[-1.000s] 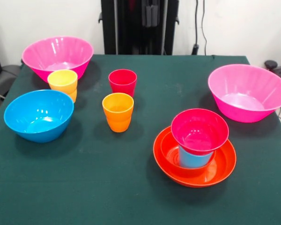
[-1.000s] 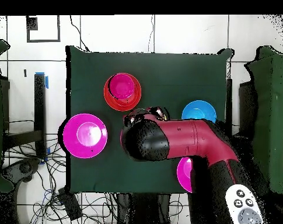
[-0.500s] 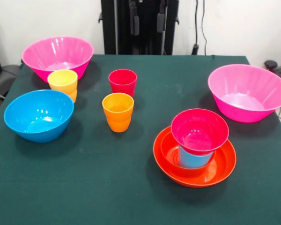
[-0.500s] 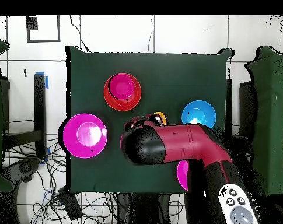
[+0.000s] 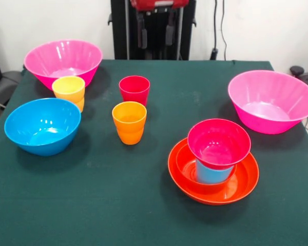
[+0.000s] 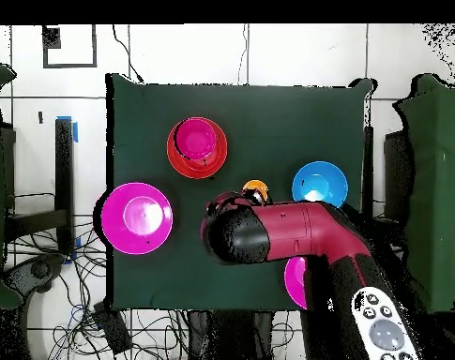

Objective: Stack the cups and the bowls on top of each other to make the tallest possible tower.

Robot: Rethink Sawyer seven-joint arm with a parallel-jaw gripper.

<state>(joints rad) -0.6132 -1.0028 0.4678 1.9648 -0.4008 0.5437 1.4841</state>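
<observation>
The red cup [image 5: 134, 89] stands just below the claw [image 5: 154, 36], whose fingers hang spread apart, holding nothing.

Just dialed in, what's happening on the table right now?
A tower is started: the crimson bowl sits on the blue cup, which stands inside the small orange bowl nested in the wide orange bowl. The gripper hangs open above the table, holding nothing. Loose on the table are the red cup, orange cup, yellow cup, blue bowl and two pink bowls.
</observation>
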